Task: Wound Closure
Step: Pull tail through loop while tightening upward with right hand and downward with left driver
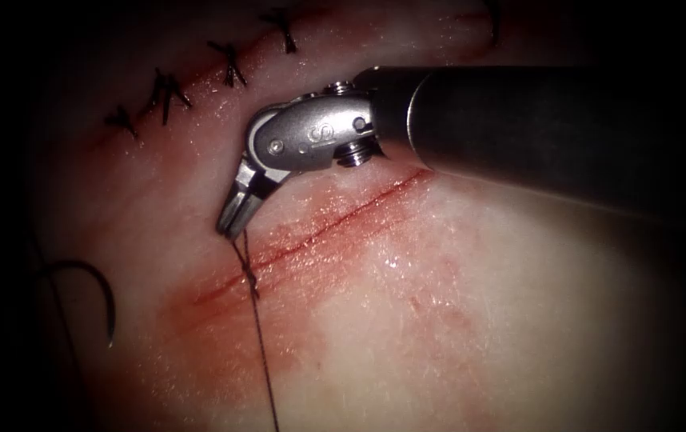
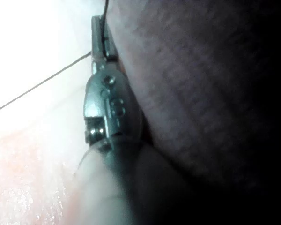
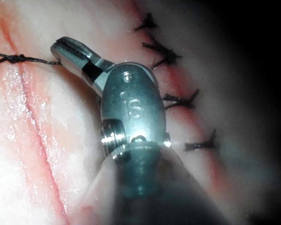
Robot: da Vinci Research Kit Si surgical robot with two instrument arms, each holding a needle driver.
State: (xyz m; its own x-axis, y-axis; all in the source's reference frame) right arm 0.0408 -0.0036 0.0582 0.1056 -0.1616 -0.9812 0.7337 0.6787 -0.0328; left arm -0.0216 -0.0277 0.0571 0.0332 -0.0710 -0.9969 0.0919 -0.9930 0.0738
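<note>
At the far left of the endoscope view the curved needle (image 1: 108, 300) lies free on the tissue (image 1: 439, 320), left of the cut and held by neither tool. It is a thin dark steel arc. Its upper end fades into shadow at the frame's dim edge, so the tip is hard to make out.

In the upper left, a row of dark knotted stitches (image 1: 167, 92) with short bristly ends closes an older line.

The thread (image 1: 263, 352) is a fine dark strand. It runs up from the bottom edge, where it is cut off, through a small knot (image 1: 253, 282) on the cut (image 1: 319, 228), and into the right tool (image 1: 233, 220). That tool's narrow ridged metal jaws are pressed together on the thread just above the knot.

The cut is a thin slanting line edged with red fluid (image 1: 279, 256) on pale, wet, glistening tissue. The tool's thick dark shaft hides the cut's upper right end.

The right wrist view shows the same clamped jaws (image 3: 68, 49), the knot (image 3: 14, 58) and the stitches (image 3: 166, 56).

In the left wrist view the left tool (image 2: 99, 37) has its jaws closed flat on a strand of thread (image 2: 37, 84), beside a large dark blurred mass that I cannot identify.
</note>
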